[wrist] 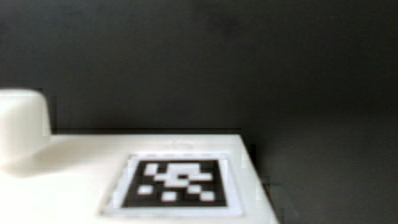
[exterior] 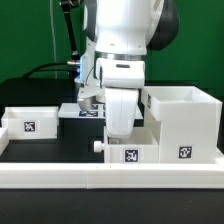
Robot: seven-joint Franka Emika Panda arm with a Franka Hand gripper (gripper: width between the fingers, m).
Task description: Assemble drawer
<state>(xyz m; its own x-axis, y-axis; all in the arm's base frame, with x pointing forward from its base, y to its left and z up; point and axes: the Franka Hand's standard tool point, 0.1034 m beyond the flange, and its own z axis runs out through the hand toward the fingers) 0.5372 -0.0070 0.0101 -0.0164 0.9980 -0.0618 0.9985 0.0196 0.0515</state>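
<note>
- The drawer (exterior: 143, 150), a low white plastic open-top tray with a black-and-white square tag on its side, sits on the dark table (exterior: 60, 150) at about 6 o'clock in the exterior view. Its small round white knob (exterior: 97, 145) sticks out toward 9 o'clock.
- A taller white cube-shaped plastic housing (exterior: 185, 125) stands just beside the drawer at its 3 o'clock. A second low white tray (exterior: 30, 122) lies well apart at 9 o'clock.
- The white robot hand (exterior: 120, 132) hangs low over the drawer's 10 o'clock corner. Its tips are hidden by the drawer wall.
- The wrist view shows one blurred white finger (wrist: 18, 130) beside a flat white surface with a tag (wrist: 178, 182). The fingers are nearly closed, most likely on something, but I cannot tell which part that surface belongs to.
- Likely risk: if the hand has closed off-centre on a thin wall, the light tray could twist or slip out.
- Another risk is a lift or push toward 3 o'clock with the drawer askew. That could jam its edge against the housing and shove the housing along the table.
- The knob could catch on the long white front rail (exterior: 110, 180) if the drawer swings toward 6 o'clock.
</note>
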